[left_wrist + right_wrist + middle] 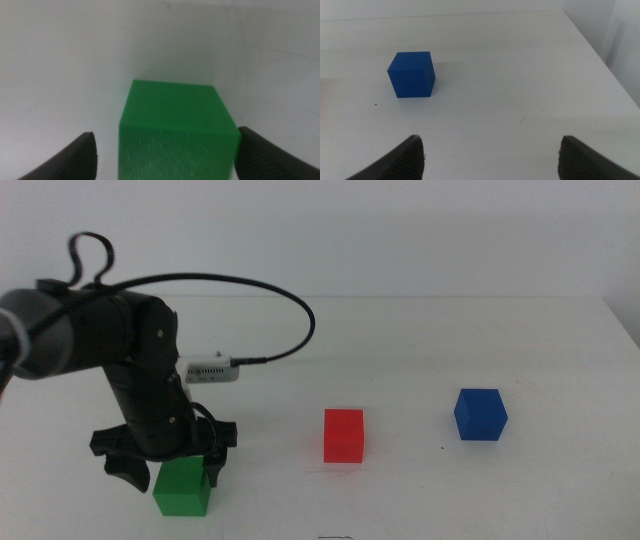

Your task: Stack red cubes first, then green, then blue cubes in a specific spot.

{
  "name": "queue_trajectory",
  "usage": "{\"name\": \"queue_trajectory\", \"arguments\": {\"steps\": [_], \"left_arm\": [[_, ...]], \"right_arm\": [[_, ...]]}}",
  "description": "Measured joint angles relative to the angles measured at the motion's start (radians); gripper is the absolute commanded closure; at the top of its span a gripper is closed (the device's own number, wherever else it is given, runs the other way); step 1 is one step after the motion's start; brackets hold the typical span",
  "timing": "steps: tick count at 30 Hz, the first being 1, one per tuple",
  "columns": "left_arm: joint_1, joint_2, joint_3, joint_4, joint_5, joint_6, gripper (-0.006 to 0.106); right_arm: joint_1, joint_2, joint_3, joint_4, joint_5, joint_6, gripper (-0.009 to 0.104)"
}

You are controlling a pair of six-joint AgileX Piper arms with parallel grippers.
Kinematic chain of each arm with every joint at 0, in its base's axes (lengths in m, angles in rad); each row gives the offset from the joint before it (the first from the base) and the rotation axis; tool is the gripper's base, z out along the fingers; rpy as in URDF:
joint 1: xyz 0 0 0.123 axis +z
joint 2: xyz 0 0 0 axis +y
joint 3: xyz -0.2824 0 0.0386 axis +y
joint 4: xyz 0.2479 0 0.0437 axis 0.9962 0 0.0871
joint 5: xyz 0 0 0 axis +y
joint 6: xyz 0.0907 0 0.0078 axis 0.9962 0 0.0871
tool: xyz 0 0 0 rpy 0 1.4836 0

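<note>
1. We see the left gripper [168,467] low over the table [420,340], with the green cube [183,486] sitting between its two jaws. In the left wrist view, the green cube [177,130] fills the space between the jaws; one jaw seems to touch its side, while a thin gap remains at the other. So the jaws are open about one cube wide, and we judge they do not yet have a firm hold.
2. The red cube [344,436] stands alone, well apart from the left gripper toward the table's middle. Nothing is on top of it, so we judge it is the base of the stack.
3. The blue cube [480,414] stands even farther from the left gripper, beyond the red one. The right gripper [492,155] waits out of the middle view with its jaws wide open and holding nothing; the blue cube [411,74] lies ahead of it.
4. What could go wrong: the cube is not centred between the jaws, so closing may push it sideways or turn it a little.
5. A turned or shallow hold may let the cube slip during lifting, or land crooked on the red cube and fall off.
</note>
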Motion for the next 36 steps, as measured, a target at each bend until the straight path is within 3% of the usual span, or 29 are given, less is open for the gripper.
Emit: {"name": "queue_trajectory", "arguments": {"steps": [4, 8, 10, 15, 17, 26, 36], "left_arm": [[0.0, 0.043, 0.0, -0.001, -0.013, 0.003, 0.009], [0.001, 0.054, 0.001, -0.001, -0.017, 0.004, 0.024], [0.002, 0.054, -0.001, -0.001, -0.01, 0.004, 0.037], [0.002, 0.049, -0.016, 0.0, 0.03, 0.005, 0.087], [0.002, 0.04, -0.031, 0.0, 0.049, 0.006, 0.102], [-0.095, 0.014, -0.292, 0.01, 0.23, -0.139, 0.102], [-0.3, 0.253, -0.678, -0.004, 0.254, -0.234, 0.102]], "right_arm": [[0.0, 0.0, 0.0, 0.0, 0.0, 0.0, 0.008], [0.0, 0.0, 0.0, 0.0, 0.0, 0.0, 0.008], [0.0, 0.0, 0.0, 0.0, 0.0, 0.0, 0.008], [0.0, 0.0, 0.0, 0.0, 0.0, 0.0, 0.008], [0.0, 0.0, 0.0, 0.0, 0.0, 0.0, 0.008], [0.0, 0.0, 0.0, 0.0, 0.0, 0.0, 0.008], [0.0, 0.0, 0.0, 0.0, 0.0, 0.0, 0.008]]}}
